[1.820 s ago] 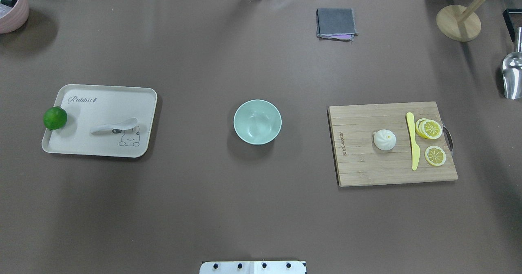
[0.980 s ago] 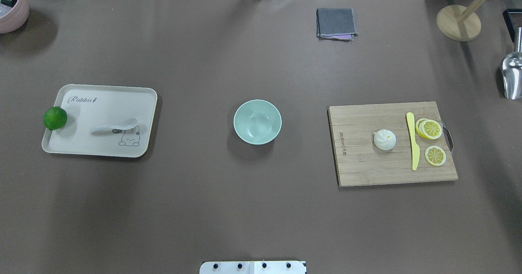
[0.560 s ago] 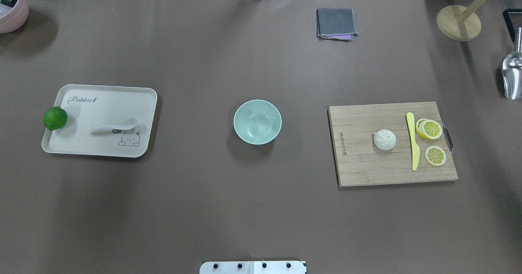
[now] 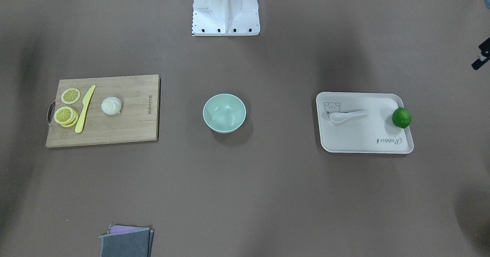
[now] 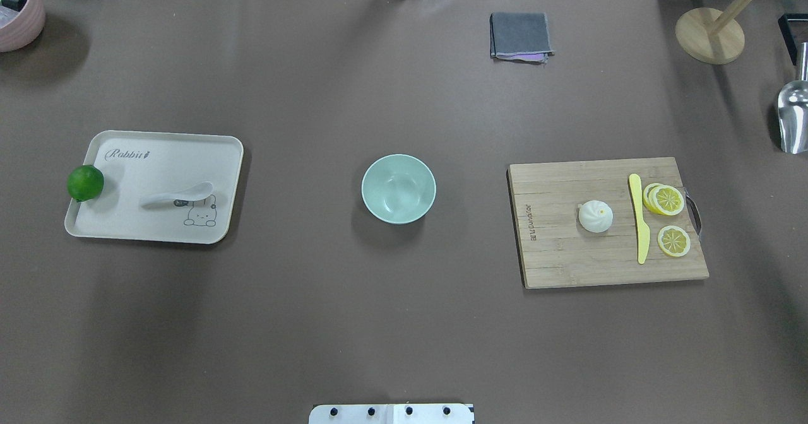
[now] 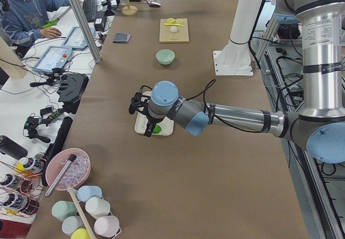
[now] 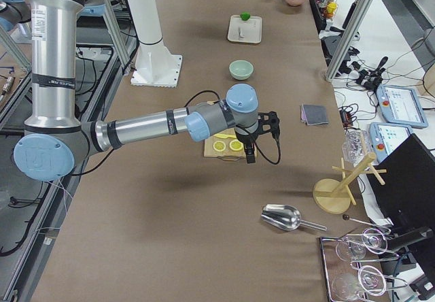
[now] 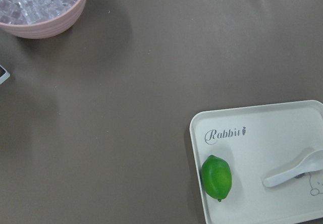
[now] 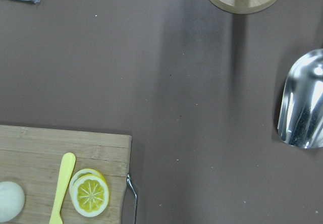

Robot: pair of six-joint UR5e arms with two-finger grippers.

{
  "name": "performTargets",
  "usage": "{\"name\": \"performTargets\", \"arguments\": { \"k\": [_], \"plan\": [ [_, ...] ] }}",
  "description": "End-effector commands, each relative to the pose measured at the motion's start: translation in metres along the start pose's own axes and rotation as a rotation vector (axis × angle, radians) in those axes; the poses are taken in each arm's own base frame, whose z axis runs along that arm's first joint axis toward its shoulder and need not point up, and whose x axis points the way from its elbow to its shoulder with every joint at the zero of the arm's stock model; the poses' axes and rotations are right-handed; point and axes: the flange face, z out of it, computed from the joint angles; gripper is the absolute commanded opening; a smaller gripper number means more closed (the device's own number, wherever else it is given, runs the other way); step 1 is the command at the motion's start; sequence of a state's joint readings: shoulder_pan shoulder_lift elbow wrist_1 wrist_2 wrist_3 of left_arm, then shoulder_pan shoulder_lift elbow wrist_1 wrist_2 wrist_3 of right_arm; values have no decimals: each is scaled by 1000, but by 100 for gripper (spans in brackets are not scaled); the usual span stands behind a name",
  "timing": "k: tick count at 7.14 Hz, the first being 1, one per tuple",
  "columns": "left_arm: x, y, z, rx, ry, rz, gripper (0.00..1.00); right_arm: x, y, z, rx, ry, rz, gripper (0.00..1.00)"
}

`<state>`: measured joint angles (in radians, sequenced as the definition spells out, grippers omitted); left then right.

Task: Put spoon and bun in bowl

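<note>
The white spoon (image 5: 178, 194) lies on a beige tray (image 5: 126, 225) at the table's left, scoop toward the bowl; it also shows in the left wrist view (image 8: 295, 167). The white bun (image 5: 595, 216) sits on a wooden cutting board (image 5: 568, 260) at the right. The mint-green bowl (image 5: 398, 188) stands empty in the middle. My left gripper (image 6: 139, 105) hovers over the tray's outer end. My right gripper (image 7: 262, 135) hovers over the board's outer end. Both show only from the side, so I cannot tell if they are open or shut.
A green lime (image 5: 85, 183) sits on the tray's left edge. A yellow knife (image 5: 639, 219) and lemon slices (image 5: 673, 241) lie on the board beside the bun. A grey cloth (image 5: 521, 35), a wooden stand (image 5: 709, 35), a metal scoop (image 5: 793, 118) and a pink ice bowl (image 5: 16, 14) stand along the far edges.
</note>
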<state>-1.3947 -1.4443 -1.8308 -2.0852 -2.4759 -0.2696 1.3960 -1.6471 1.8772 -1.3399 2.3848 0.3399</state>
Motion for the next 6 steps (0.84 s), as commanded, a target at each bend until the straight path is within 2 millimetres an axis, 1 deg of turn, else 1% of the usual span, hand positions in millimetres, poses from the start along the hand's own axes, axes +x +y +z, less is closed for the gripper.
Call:
{"name": "performTargets", "arguments": {
  "k": [1, 2, 3, 4, 5, 6],
  "plan": [
    [91, -19, 77, -55, 18, 236, 92, -45, 4, 6, -11, -8, 50, 100],
    [128, -27, 104, -71, 43, 339, 88, -63, 6, 14, -24, -11, 30, 100],
    [148, -30, 121, -68, 24, 432, 88, -72, 8, 18, -32, -12, 15, 100],
    [173, -22, 150, -68, -43, 544, 87, -87, 7, 27, -46, -19, 33, 100],
    [190, -15, 175, -96, -32, 577, 84, -121, 6, 41, -52, -10, 41, 100],
    [196, -19, 184, -101, -26, 585, 81, -144, 12, 56, -72, -6, 27, 100]
  ]
}}
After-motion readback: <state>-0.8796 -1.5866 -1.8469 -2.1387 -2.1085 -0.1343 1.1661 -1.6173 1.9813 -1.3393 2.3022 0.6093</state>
